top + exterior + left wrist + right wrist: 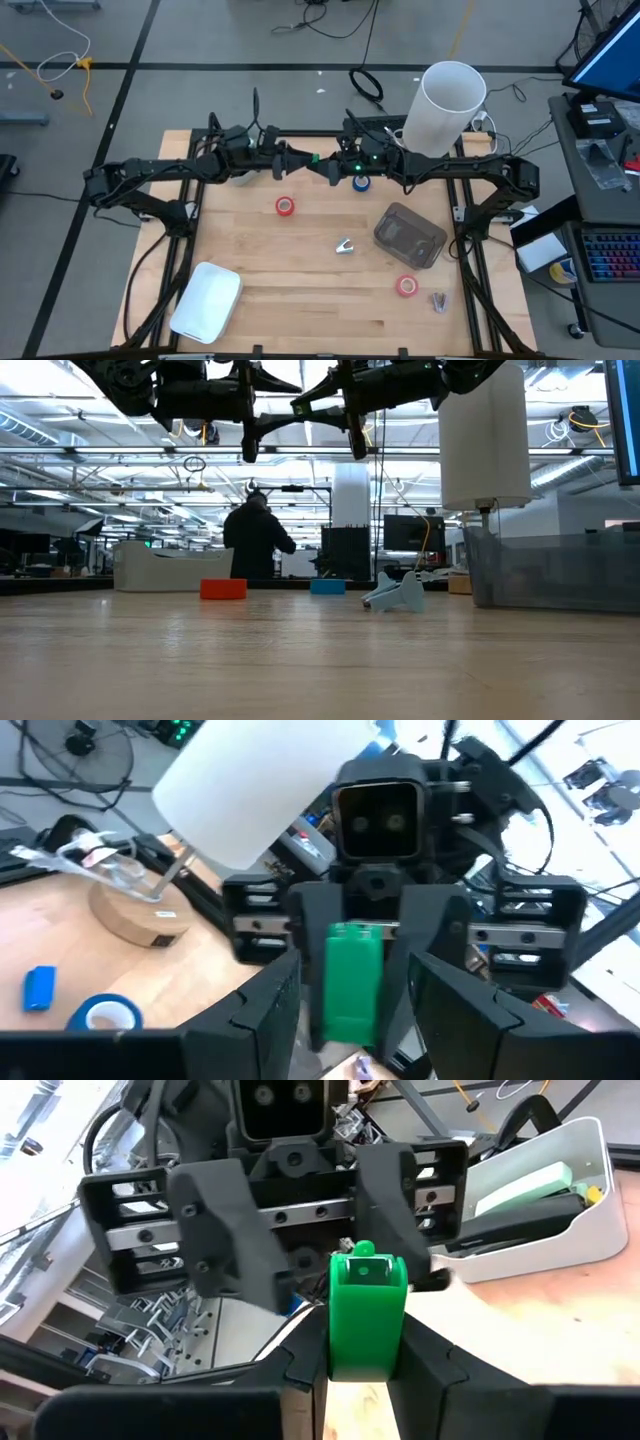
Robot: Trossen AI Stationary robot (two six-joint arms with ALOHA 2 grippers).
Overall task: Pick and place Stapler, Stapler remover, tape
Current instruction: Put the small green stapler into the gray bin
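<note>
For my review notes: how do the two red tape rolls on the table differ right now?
The red tape roll nearer the arms lies in the middle of the wooden table, with bare wood around it. The other red tape roll lies toward the front right, between the clear grey plastic container and a small metal item. Both are red rings lying flat, with neither gripper on them.

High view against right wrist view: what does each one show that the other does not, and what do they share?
Only the high view: two red tape rolls, the stapler remover and a clear container lying on the table. Only the right wrist view: a close look at the right gripper shut on a green block, and the left gripper open, facing it. Both: the two arms meeting head to head above the table.
</note>
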